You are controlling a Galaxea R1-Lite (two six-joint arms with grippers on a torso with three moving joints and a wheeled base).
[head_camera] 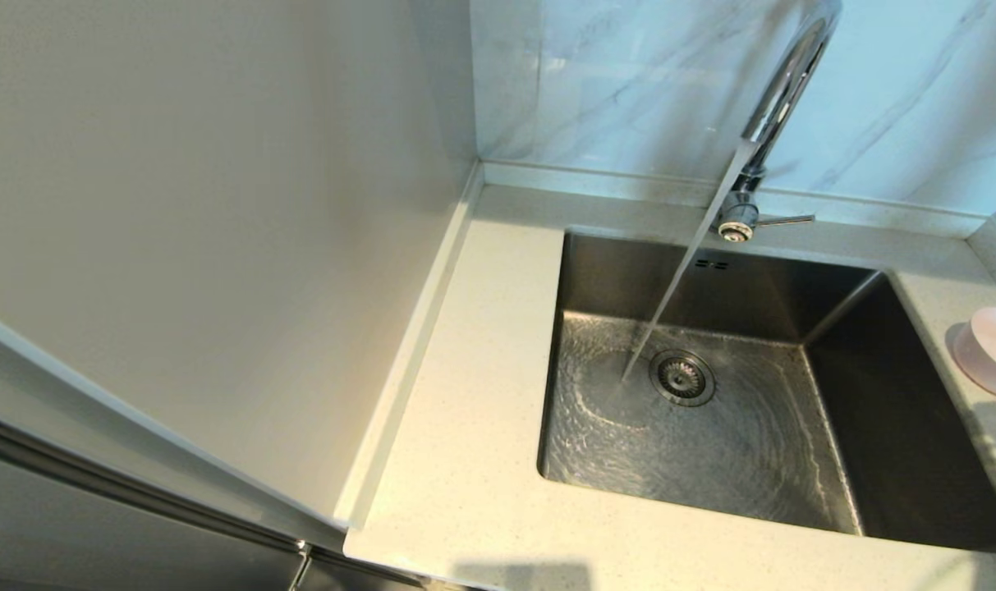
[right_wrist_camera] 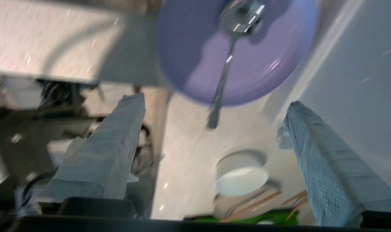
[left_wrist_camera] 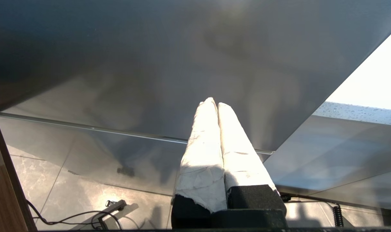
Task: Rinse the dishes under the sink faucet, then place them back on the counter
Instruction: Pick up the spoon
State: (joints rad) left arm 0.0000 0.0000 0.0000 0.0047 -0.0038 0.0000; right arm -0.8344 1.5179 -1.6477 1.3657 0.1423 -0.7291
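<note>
Water runs from the chrome sink faucet (head_camera: 781, 90) into the steel sink (head_camera: 875, 410), landing beside the drain strainer (head_camera: 682, 377). A pale pink bowl (head_camera: 994, 349) stands on the counter (head_camera: 465, 410) at the sink's right, at the head view's edge. Neither gripper shows in the head view. My right gripper (right_wrist_camera: 215, 100) hangs open over the counter with nothing between its wrapped fingers. Beyond them lies a lilac plate (right_wrist_camera: 263, 64) with a metal spoon (right_wrist_camera: 226, 71) on it, and a white dish (right_wrist_camera: 242, 175) stands closer in. My left gripper (left_wrist_camera: 214, 103) is shut and empty, above counter level.
Wooden chopsticks (right_wrist_camera: 256, 203) lie by a round dish and something green (right_wrist_camera: 247, 219) near the white dish. A grey cabinet side wall (head_camera: 218, 205) rises to the left of the counter. A marble backsplash (head_camera: 612, 82) stands behind the faucet.
</note>
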